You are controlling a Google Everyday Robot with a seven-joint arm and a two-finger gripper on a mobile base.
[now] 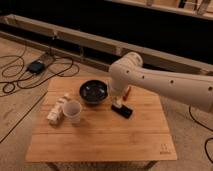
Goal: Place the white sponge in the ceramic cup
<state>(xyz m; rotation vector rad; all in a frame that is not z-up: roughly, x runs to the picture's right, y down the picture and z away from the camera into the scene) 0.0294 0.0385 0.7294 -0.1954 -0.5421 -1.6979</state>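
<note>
- Gripper is well above the table, arm reaching in from pic-right. Whether it's spread, pressed together or pinching sth: can't tell.
- White sponge shows as a small white block right under the gripper tip, well above the tabletop. In the view it overlaps the pic-left end of the flat black rectangle. Held or only touched: can't tell.
- Ceramic cup stands upright, well to pic-left of the gripper & slightly nearer the cam. Nothing visible inside it, as far as the view shows.
- Dark bowl sits just pic-left of the gripper, a bit farther back. Cream lumpy obj lies on the far side of the cup from the gripper, just beside the cup.
- Progress, my read: approach to the sponge looks done; whether the grasp is too: can't tell.
- Left to do: grasp if not done yet, carry the sponge pic-left past the bowl, get over the cup mouth, release. Sponge isn't in the cup yet, so the task isn't done.
</note>
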